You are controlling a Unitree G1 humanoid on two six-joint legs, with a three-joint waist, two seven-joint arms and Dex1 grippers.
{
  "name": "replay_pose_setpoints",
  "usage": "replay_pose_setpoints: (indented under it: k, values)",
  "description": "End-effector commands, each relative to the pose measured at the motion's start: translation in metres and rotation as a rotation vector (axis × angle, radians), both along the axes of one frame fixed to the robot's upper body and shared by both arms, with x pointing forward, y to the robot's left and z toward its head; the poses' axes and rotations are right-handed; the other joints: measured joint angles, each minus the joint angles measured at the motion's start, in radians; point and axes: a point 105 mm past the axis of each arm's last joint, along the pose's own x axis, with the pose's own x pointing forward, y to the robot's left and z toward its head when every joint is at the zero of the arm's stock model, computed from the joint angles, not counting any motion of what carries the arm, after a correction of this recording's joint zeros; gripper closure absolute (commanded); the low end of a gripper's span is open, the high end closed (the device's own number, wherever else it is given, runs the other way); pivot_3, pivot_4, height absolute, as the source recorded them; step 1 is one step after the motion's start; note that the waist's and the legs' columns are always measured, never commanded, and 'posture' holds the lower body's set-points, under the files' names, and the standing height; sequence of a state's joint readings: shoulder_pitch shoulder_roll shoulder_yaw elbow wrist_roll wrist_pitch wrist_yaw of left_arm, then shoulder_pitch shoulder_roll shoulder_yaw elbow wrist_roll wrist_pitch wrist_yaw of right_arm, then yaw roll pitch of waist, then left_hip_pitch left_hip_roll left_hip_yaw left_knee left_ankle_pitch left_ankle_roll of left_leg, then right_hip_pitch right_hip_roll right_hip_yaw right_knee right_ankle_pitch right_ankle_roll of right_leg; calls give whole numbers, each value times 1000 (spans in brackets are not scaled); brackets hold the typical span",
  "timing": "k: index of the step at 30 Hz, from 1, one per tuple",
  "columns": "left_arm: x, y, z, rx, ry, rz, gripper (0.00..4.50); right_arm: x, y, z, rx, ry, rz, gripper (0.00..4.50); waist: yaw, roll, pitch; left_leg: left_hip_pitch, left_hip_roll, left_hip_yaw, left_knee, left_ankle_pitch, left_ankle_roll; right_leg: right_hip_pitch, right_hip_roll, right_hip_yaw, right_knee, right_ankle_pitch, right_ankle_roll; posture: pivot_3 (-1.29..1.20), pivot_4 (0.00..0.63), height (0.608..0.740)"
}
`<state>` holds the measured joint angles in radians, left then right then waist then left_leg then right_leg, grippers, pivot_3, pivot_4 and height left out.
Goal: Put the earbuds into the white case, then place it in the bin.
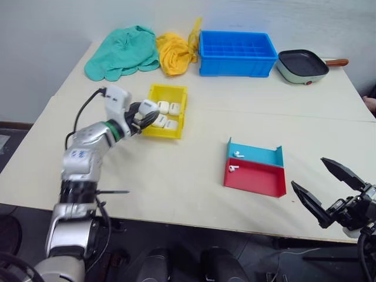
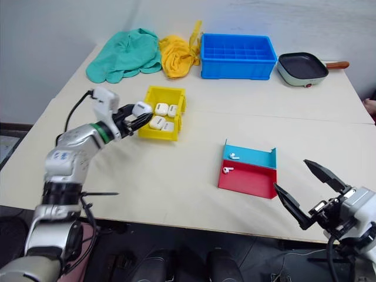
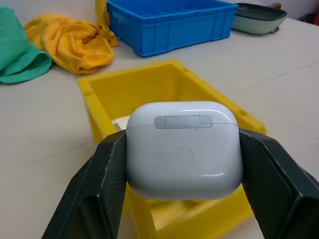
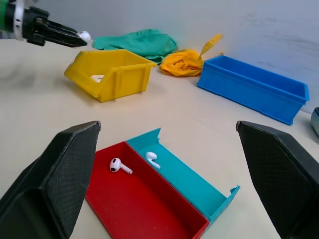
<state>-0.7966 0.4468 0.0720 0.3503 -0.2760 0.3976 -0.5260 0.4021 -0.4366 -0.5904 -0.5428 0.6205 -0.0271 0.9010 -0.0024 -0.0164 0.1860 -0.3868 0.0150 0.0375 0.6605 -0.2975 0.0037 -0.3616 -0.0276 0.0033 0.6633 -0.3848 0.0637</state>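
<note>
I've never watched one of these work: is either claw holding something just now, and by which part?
The left gripper clamps a white case by its two sides, lid shut, at the bin. The right gripper is open, holding nothing.

The bin (image 3: 164, 84) runs under the white case (image 3: 183, 149), its floor mostly hidden; the frying pan (image 3: 259, 17) is cut off.

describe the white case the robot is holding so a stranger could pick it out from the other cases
Start at the yellow bin in front of the green and yellow cloths. Several white cases lie inside it; the white case in question sits at the bin's left edge. Unlike the others, it is clamped between the black fingers of the left tool.
</note>
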Motion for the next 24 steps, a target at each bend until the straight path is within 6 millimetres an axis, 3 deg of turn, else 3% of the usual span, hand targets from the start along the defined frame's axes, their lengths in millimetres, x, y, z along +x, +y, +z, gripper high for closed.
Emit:
replay_pose_setpoints:
  k: [1, 5, 10, 12, 15, 17, 24]
  values:
    - [17, -9, 11, 47, -52, -16, 1681, 0, 5, 8, -15, -63, -3, 33, -1, 0, 0, 0, 0, 0, 0, 0, 0, -1, 0, 0, 1, 0, 0, 0, 150, 740]
    - [30, -15, 6, 63, -26, -38, 1681, 6, 10, 5, -8, -64, 3, 33, 0, 0, 0, 0, 0, 1, 0, 0, -1, -3, 0, 0, 3, 0, 0, 0, 150, 740]
    - [34, -14, 12, 76, -74, -50, 101, 15, 18, 4, 4, -64, 19, 0, -1, 0, 0, -2, 0, 2, 0, 1, -3, -9, 0, 1, 11, 0, 0, 0, 150, 740]
    - [25, -14, 20, 74, -135, -97, 21, 19, 18, 4, -1, -61, 31, 0, -1, 0, 0, -2, 0, 2, 0, 1, -4, -10, 0, 2, 12, 0, 0, 0, 150, 740]
    - [-9, -8, 28, 41, -198, -255, 21, 27, 14, 6, -20, -57, 50, 0, -13, 0, 0, -2, 0, 3, 0, 2, -4, -11, 0, 2, 14, 0, 0, 0, 150, 740]
    - [-39, 13, 17, 112, -213, -302, 21, 33, 10, 8, -40, -49, 72, 0, -30, 0, 0, -2, 1, 3, 0, 2, -5, -12, 0, 2, 15, 0, 0, 0, 150, 740]
    - [-121, 106, -28, 368, -148, -85, 21, 46, -3, 6, -201, 30, 202, 0, -35, -1, 0, 2, 1, 1, -3, 2, -3, -10, -1, 3, 15, -1, -2, 0, 150, 740]
